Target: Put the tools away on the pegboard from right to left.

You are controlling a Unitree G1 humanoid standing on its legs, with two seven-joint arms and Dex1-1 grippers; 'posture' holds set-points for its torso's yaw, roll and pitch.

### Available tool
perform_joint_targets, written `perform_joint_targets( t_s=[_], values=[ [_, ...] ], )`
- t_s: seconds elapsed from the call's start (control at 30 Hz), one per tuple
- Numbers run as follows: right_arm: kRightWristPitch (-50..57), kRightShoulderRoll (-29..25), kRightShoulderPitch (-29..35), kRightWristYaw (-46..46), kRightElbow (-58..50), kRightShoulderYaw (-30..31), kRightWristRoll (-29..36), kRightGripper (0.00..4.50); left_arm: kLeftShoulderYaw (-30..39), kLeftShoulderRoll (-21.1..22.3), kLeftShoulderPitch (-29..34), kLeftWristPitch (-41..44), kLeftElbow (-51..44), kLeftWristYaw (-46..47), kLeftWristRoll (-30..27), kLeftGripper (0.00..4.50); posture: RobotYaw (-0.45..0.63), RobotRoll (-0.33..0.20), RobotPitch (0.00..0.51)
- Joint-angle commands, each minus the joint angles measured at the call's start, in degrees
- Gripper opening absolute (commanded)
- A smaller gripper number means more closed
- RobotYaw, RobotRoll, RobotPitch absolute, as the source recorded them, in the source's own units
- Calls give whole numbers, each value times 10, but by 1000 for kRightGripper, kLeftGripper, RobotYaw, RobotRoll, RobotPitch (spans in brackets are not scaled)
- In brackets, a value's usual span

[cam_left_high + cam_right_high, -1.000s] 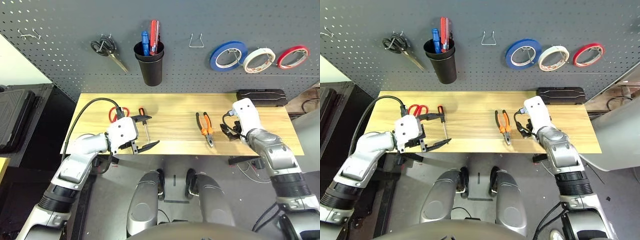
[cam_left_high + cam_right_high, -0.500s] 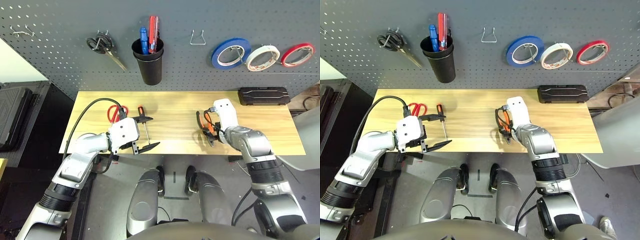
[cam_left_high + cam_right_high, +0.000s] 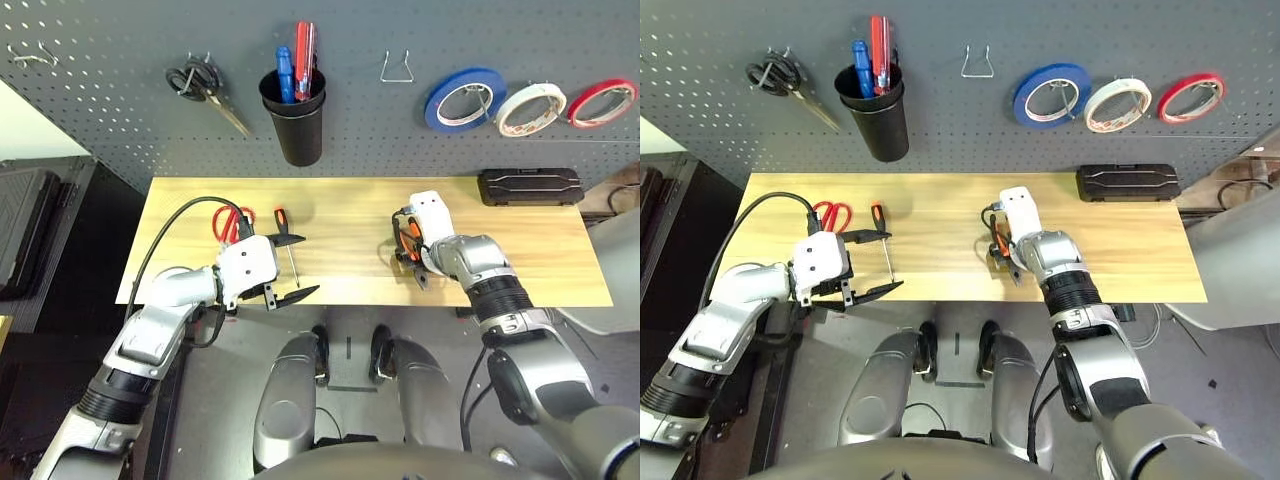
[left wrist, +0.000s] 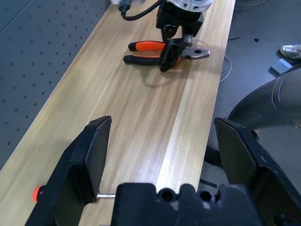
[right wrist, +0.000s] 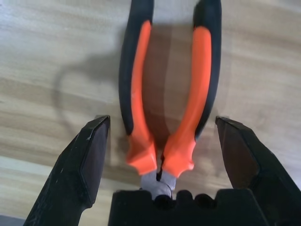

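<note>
Right gripper (image 5: 162, 155) hangs spread wide astride the pliers (image 5: 164, 94), probably lining up a grab, nothing pinched yet.

Three tape rolls (image 3: 529, 106), two scissors (image 3: 232, 222), one pliers (image 5: 167, 89)

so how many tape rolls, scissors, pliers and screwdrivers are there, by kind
tape rolls: 3, blue, whitish, red, all on the pegboard
scissors: 2, black-handled on the pegboard, red-handled on the table
pliers: 1
screwdrivers: 1, on the table
total: 7
</note>
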Motion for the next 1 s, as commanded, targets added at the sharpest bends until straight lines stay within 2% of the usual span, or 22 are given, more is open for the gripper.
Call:
perform_joint_targets(
  t_s=[0.03, 0.2, 0.3, 0.4, 0.43, 0.7, 1.0],
  values=[
    [-10, 10, 6, 5, 45, 8, -3, 4485, -9, 9, 12, 9, -12, -1, 14, 4500, 182, 0, 317],
    [-16, 19, -2, 1, 74, 5, -5, 4485, -14, 16, 12, 7, -5, -1, 29, 4500, 186, 0, 320],
    [-9, 19, -2, -2, 74, 4, -8, 3954, -17, 20, 10, 7, 1, 1, 42, 4500, 186, 0, 320],
    [-7, 19, 0, -2, 71, 4, -9, 2896, -20, 24, 8, 2, 8, 1, 55, 4500, 186, 0, 320],
    [-7, 18, 1, -3, 70, 4, -10, 2803, -20, 25, 7, 1, 10, 1, 59, 4500, 186, 0, 319],
    [-3, 20, 3, -6, 62, 1, -10, 2802, -24, 34, -6, -15, 39, 5, 96, 4500, 183, 0, 314],
    [-20, 14, 24, 9, 7, 10, -12, 2802, -22, 25, -17, -33, 61, 12, 95, 4500, 182, 0, 304]
  ],
)
